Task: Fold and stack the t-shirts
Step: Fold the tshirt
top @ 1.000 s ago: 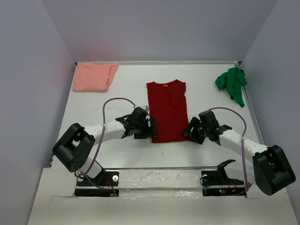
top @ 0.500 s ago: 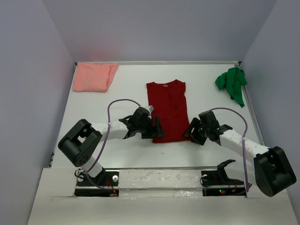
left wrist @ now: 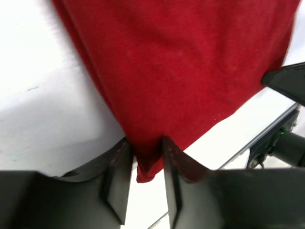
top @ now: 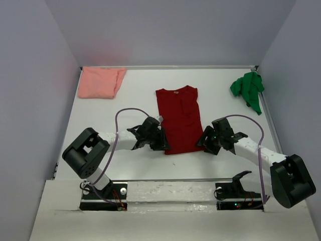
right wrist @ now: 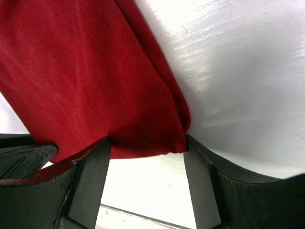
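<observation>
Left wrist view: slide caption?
Left hand pinching a hem corner of the red t-shirt on the white table.

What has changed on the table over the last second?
The left gripper slid right onto the near left corner of the dark red t-shirt and closed on it. The right gripper stayed open, with the shirt's near right corner between its fingers. The pink t-shirt and the green t-shirt did not move.

Light: bright, even, from overhead | Glare: streaky white sheen on table, right wrist view | Shadows: faint, soft, close under arms | Focus: left gripper blurred near lens, dark red t-shirt weave soft | Top view: sharp throughout
</observation>
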`<state>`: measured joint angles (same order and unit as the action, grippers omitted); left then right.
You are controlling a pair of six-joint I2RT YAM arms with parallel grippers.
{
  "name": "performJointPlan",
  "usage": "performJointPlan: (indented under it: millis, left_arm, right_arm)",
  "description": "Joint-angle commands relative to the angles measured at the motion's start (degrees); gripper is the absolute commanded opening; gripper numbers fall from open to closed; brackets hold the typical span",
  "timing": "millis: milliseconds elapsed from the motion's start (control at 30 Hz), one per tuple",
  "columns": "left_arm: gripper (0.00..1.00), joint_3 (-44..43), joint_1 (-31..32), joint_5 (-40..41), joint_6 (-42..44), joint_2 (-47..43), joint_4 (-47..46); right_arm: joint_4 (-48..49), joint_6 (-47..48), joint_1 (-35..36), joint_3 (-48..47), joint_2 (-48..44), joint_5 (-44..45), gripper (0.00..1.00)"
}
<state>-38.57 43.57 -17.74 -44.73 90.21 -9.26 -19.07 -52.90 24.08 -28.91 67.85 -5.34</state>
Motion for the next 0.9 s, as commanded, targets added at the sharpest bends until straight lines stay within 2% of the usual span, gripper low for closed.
performJointPlan:
  millis: [0, 33, 133, 167, 267, 300, 433, 633, 867]
  left_arm:
    - [0.32, 1.39, 0.64, 0.42, 1.22, 0.14, 4.42]
    - [0.22, 1.39, 0.64, 0.42, 1.31, 0.49, 4.34]
    - [0.09, 1.21, 0.64, 0.42, 1.49, 1.28, 4.42]
    - [0.02, 1.13, 0.64, 0.34, 1.49, 1.37, 4.34]
    - [0.00, 0.95, 0.64, 0.42, 1.66, 1.28, 4.42]
    - [0.00, 1.04, 0.64, 0.60, 1.75, 1.11, 4.86]
    - [0.00, 0.95, 0.64, 1.65, 2.28, 0.14, 6.35]
    - [0.00, 2.35, 0.90, 2.18, 1.40, -2.49, 7.94]
    - [0.00, 5.69, 5.64, 4.81, -3.77, -10.84, 11.80]
  right_arm:
    - [-2.99, -0.36, 0.36, 0.43, 2.01, 3.15, 0.66]
    - [-3.08, -0.36, 0.36, 0.34, 2.19, 3.41, 0.65]
    - [-2.90, -0.62, 0.36, 0.69, 2.89, 3.41, 0.58]
    - [-2.90, -0.71, 0.36, 0.87, 2.90, 3.58, 0.54]
    - [-2.46, -0.45, 0.36, 1.22, 3.42, 3.41, 0.19]
    - [-2.38, -0.44, 0.36, 1.31, 3.42, 3.15, 0.00]
    - [-2.99, -0.53, 1.41, 1.66, 2.02, 2.97, 0.00]
    - [-8.87, -2.20, 6.94, -0.89, -0.71, 7.98, 0.00]
    - [-15.19, -8.96, 18.63, -1.77, -3.52, 11.57, 0.00]
